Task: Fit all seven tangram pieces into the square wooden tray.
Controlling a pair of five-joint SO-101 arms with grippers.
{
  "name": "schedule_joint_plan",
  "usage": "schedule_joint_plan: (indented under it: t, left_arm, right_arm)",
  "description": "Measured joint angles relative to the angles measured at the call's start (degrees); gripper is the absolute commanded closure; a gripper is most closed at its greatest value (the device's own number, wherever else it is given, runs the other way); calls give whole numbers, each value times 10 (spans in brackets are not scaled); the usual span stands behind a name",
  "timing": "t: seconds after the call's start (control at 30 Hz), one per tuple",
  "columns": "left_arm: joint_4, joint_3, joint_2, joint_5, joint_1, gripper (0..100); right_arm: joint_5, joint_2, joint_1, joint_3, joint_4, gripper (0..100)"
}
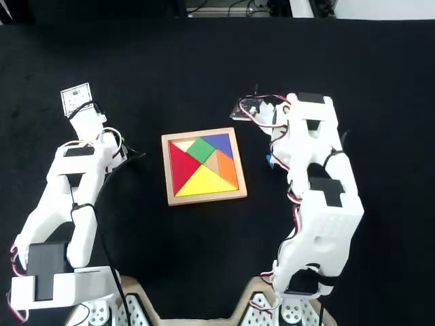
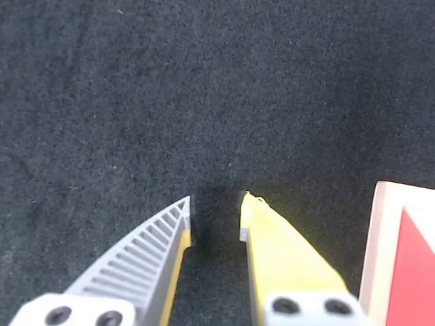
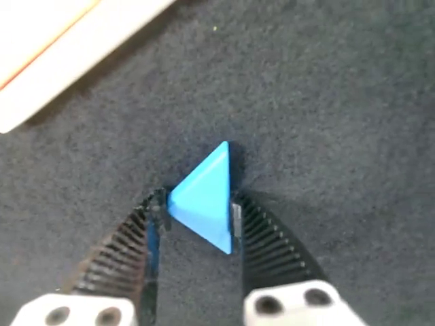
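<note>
Right tool (image 3: 198,204) is pinching blue triangle (image 3: 207,197) between corner and edge; light, stiff, likely pivoting. Left tool (image 2: 217,199) is hanging spread, empty.

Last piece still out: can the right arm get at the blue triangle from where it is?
Probably yes: the blue triangle lies on bare cloth between the right gripper's fingers, both seemingly touching it, nothing over it, with the tray off to one side.

We see a black table (image 1: 204,68), a pale wooden tray (image 1: 204,199), a red triangle (image 1: 178,170), a yellow triangle (image 1: 204,183), a green square (image 1: 201,149), a sky-blue triangle (image 3: 207,200), white arms (image 1: 326,217).
</note>
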Motion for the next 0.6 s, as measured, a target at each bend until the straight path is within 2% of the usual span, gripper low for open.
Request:
schedule_joint_plan:
  t: [0.27, 0.47, 0.6]
  left_arm:
    - [0, 0, 0, 0, 0, 870]
    - [0, 0, 0, 0, 0, 870]
    - [0, 0, 0, 0, -1, 870]
  right_arm:
    - [-22, -7, -25, -118, 105, 985]
    - [-80, -19, -136, -197, 120, 985]
    - [-92, -1, -218, -221, 74, 985]
